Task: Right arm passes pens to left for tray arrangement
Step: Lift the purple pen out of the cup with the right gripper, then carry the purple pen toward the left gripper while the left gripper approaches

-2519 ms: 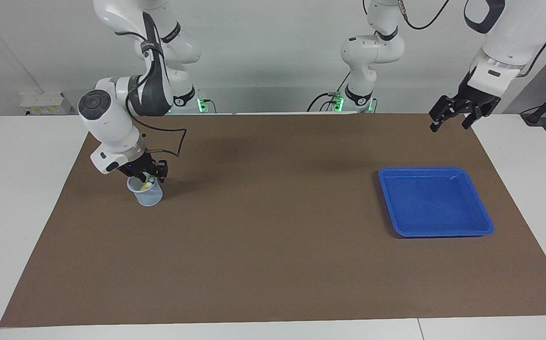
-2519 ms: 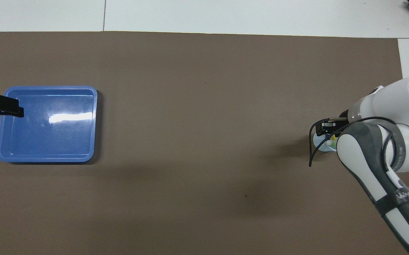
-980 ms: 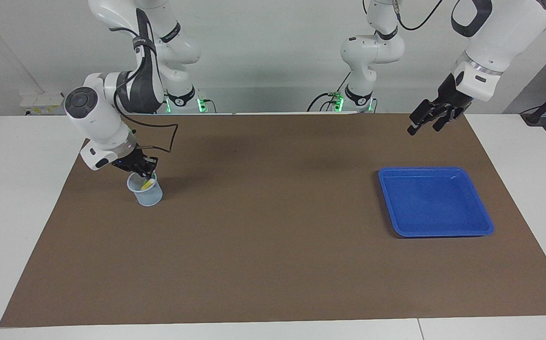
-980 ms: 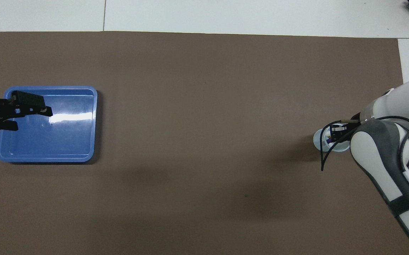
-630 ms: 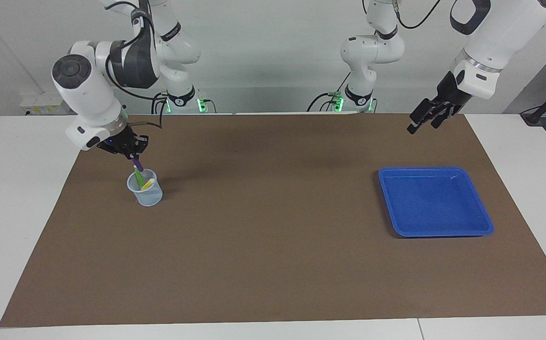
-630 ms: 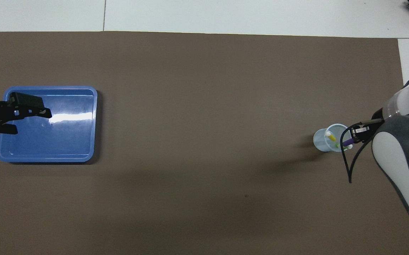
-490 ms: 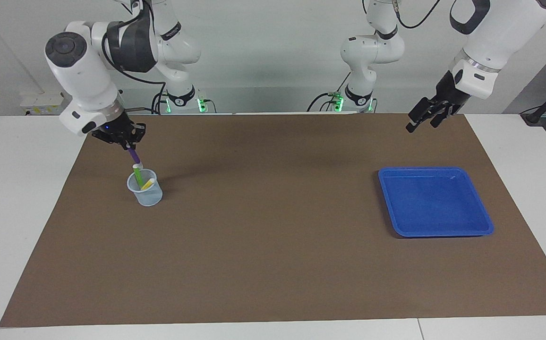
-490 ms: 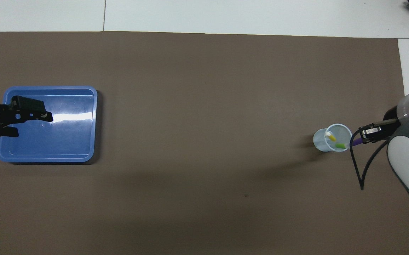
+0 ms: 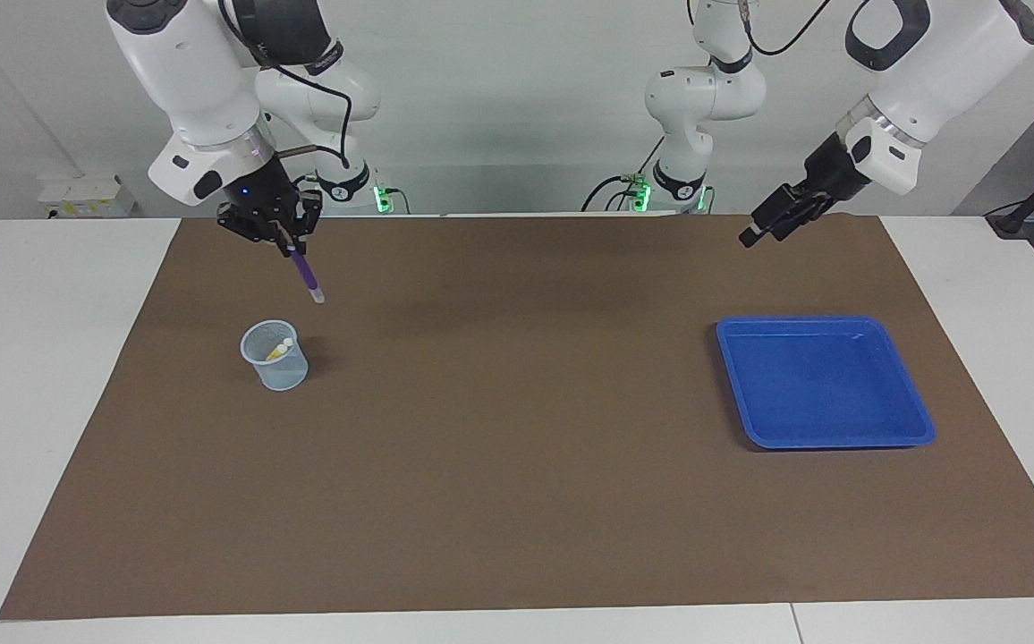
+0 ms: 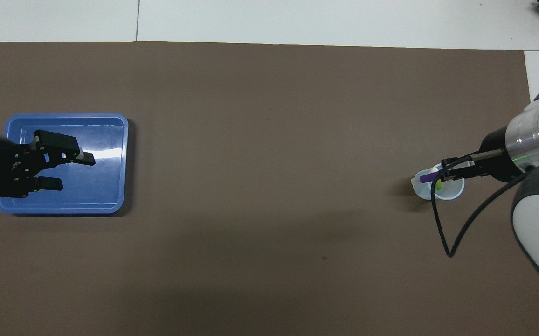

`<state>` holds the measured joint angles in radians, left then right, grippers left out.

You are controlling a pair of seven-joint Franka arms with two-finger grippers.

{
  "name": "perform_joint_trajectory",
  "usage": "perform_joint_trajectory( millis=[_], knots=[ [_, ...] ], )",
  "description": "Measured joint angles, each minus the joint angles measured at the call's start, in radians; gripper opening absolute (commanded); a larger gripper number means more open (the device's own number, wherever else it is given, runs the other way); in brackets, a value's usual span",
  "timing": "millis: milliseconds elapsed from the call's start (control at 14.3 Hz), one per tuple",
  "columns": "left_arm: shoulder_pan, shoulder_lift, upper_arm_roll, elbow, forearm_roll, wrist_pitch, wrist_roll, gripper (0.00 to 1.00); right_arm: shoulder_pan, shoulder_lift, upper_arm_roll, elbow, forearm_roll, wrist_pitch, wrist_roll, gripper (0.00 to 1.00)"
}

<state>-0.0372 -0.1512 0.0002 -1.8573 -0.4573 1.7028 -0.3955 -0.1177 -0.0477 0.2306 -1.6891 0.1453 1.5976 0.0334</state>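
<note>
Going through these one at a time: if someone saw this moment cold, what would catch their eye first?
Probably the purple pen hanging tilted from the shut right gripper, up in the air above the brown mat near the small pale translucent cup, where a yellow pen and a green pen still stand. Next, the bright blue tray, bare, at the left arm's end of the table. The left gripper hangs raised with open fingers.

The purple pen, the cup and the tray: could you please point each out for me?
purple pen [image 9: 303, 270], facing view, mid barrel below the right tool.
cup [image 9: 279, 370], facing view, front wall.
tray [image 9: 825, 440], facing view, rim farthest from the robots.
</note>
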Motion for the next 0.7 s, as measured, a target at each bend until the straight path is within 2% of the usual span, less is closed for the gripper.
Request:
perform_joint_trajectory(
  millis=[210,420,700],
  knots=[
    [-0.035,-0.027,-0.006,-0.090,-0.123,0.089,-0.005,0.95,0.001,0.008,0.030,-0.002,0.123,0.102,0.135,0.00],
    [-0.066,-0.057,-0.009,-0.175,-0.243,0.150,-0.025,0.99,0.006,0.017,0.098,-0.016,0.204,0.213,0.295,0.00],
    [-0.099,-0.074,-0.010,-0.213,-0.348,0.236,-0.147,0.99,0.053,0.017,0.161,-0.046,0.283,0.342,0.512,0.00]
  ],
)
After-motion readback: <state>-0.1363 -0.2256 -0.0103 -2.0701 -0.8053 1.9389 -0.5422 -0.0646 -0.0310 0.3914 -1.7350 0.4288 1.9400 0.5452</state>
